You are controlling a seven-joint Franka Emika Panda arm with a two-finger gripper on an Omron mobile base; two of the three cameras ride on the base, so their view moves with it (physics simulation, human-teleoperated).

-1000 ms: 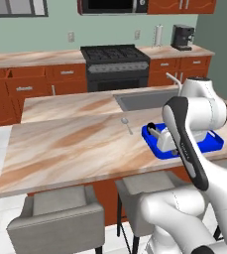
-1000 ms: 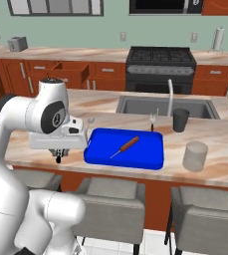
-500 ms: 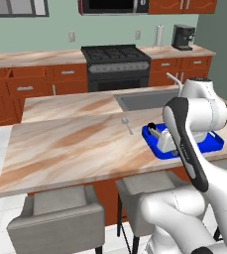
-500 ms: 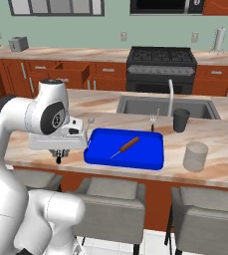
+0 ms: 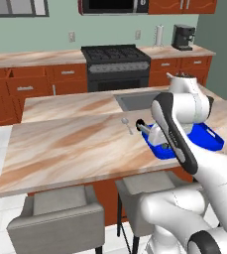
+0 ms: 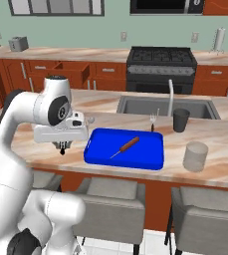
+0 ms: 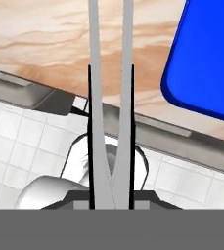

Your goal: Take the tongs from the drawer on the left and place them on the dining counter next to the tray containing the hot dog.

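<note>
My gripper (image 6: pixel 62 148) hangs just above the dining counter (image 6: pixel 210 134), close to its near edge and a little left of the blue tray (image 6: pixel 98 149). It is shut on the tongs (image 7: pixel 95 73), whose two thin silver arms run up the hand view between my gripper (image 7: pixel 111 73) fingers, over the counter edge and out of the top of the picture. A hot dog (image 6: pixel 125 147) on a stick lies in the tray. The tray's rounded corner (image 7: pixel 182 93) shows at the right of the hand view. Far behind, a red-brown drawer (image 6: pixel 70 69) stands pulled open.
A dark cup (image 6: pixel 180 120) and a clear glass (image 6: pixel 195 156) stand right of the tray; a fork lies behind it, near the sink (image 6: pixel 160 105) and faucet (image 6: pixel 170 94). A spoon (image 5: pixel 127 124) lies left of the tray. Grey stools (image 6: pixel 110 199) line the near edge.
</note>
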